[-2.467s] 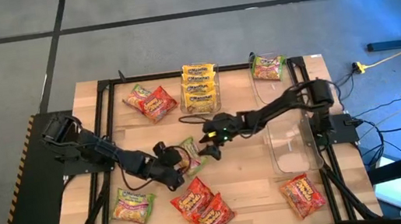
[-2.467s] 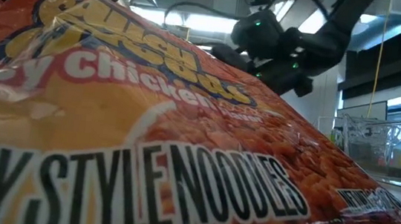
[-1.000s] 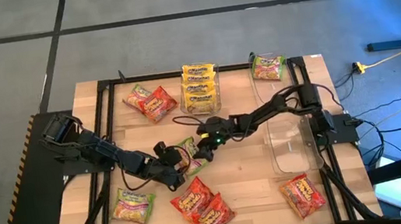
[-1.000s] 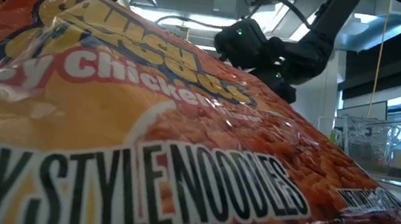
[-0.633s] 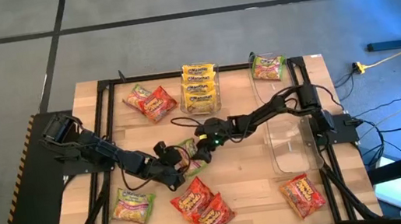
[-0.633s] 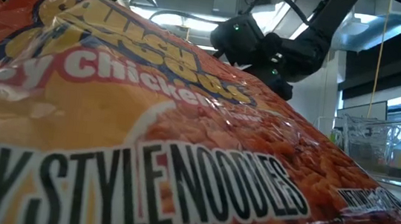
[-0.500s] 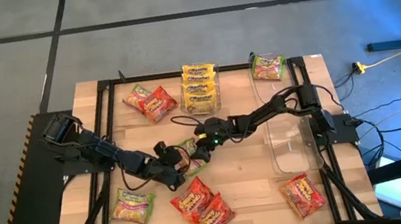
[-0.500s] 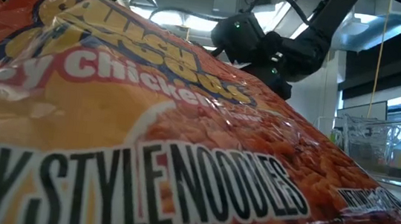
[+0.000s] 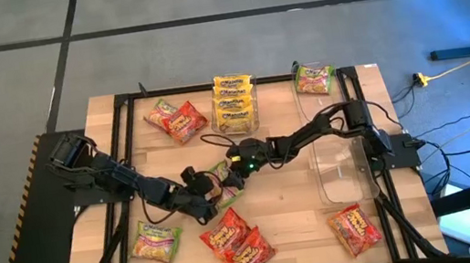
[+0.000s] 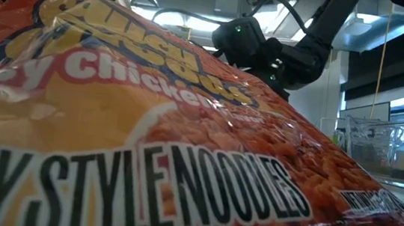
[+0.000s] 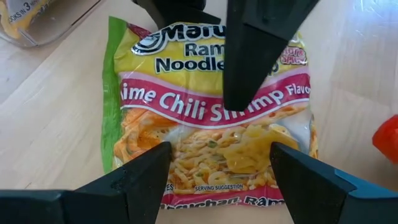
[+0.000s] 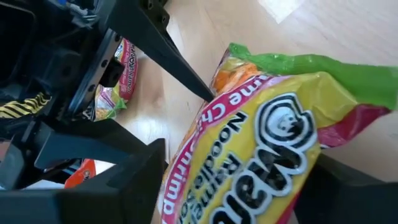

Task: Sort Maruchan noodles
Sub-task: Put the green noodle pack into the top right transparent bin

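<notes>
A light-green and yellow Lime Chili Shrimp packet (image 11: 211, 124) of Maruchan noodles lies face up on the wooden table (image 9: 291, 202) at mid-table (image 9: 222, 187). My left gripper (image 11: 219, 149) is open, and its fingertips stand over the two corners of the packet's near end. My right gripper (image 12: 239, 155) comes from the table's right (image 9: 232, 174) and is open. The packet's logo end (image 12: 273, 143) lies between its fingers. My left gripper's fingertips (image 11: 149, 171) overlap the corners of the packet's bottom end; I cannot tell whether they touch it. My right gripper slants down from the table's right. One of its fingers (image 11: 255, 56) lies over the printed face at the logo end. I cannot tell whether it presses on the packet.
Yellow packets fill a clear bin (image 9: 233, 104) at the far middle. Red packets lie far left (image 9: 173, 119), near middle (image 9: 237, 242) and near right (image 9: 355, 228). Green ones lie far right (image 9: 313, 77) and near left (image 9: 156, 241). Another clear bin (image 9: 340, 172) stands at the right. A red-orange packet (image 10: 147, 137) fills the low view.
My right gripper has edged toward the table's left onto the lime packet's logo end, and its wrist has rolled a little. The packet and my left gripper have kept still.
</notes>
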Controlling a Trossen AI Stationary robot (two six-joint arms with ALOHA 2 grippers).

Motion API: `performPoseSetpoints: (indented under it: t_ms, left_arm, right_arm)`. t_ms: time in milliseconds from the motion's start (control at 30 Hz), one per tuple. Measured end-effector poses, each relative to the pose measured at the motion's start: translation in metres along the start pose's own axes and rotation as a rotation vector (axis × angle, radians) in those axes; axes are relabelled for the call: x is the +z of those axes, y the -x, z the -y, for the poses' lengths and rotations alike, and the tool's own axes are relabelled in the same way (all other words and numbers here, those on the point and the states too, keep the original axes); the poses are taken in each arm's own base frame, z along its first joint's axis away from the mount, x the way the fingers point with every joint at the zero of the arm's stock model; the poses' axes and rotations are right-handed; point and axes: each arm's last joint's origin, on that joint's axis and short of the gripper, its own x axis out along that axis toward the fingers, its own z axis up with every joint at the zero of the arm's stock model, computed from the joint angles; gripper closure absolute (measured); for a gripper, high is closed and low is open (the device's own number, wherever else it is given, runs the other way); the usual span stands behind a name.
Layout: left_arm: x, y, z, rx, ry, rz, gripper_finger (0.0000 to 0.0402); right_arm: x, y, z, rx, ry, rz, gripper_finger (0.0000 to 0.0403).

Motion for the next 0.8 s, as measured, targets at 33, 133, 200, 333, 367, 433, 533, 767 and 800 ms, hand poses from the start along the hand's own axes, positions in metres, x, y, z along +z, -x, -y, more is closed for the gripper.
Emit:
performPoseSetpoints:
  t_ms: [33, 133, 200, 333, 367, 433, 533, 767, 800]
  left_arm:
    - [0.0, 0.0, 0.0, -0.001, -0.001, 0.0, 0.0129]
    - [0.0, 0.0, 0.0, -0.005, -0.021, -0.002, 0.0129]
    - [0.0, 0.0, 0.001, -0.011, -0.026, -0.007, 0.0129]
    - [0.0, 0.003, 0.003, -0.046, -0.061, -0.019, 0.0129]
    - [0.0, 0.004, 0.004, -0.061, -0.086, -0.031, 0.0129]
    - [0.002, 0.008, 0.005, -0.114, -0.11, -0.058, 0.0129]
    - [0.006, 0.014, 0.005, -0.166, -0.116, -0.08, 0.0129]
    - [0.021, 0.034, 0.001, -0.209, -0.085, -0.023, 0.0129]
    - [0.023, 0.036, 0.0, -0.205, -0.086, -0.011, 0.0129]
  right_arm:
    - [0.0, 0.0, 0.0, -0.001, 0.0, -0.001, 0.0148]
    - [-0.001, 0.0, 0.0, 0.0, 0.044, -0.004, 0.019]
    - [-0.001, 0.0, 0.001, 0.0, 0.079, -0.008, 0.0216]
    - [-0.001, 0.0, 0.001, 0.001, 0.127, -0.012, 0.0251]
    - [-0.001, 0.0, 0.0, 0.004, 0.139, -0.011, 0.0256]
    - [-0.001, 0.002, -0.001, 0.01, 0.16, -0.017, 0.0263]
    - [0.001, 0.003, -0.004, 0.02, 0.206, -0.014, 0.0266]
    - [0.011, 0.015, -0.02, 0.051, 0.346, -0.007, 0.0268]
    - [0.014, 0.018, -0.023, 0.05, 0.374, 0.0, 0.0268]
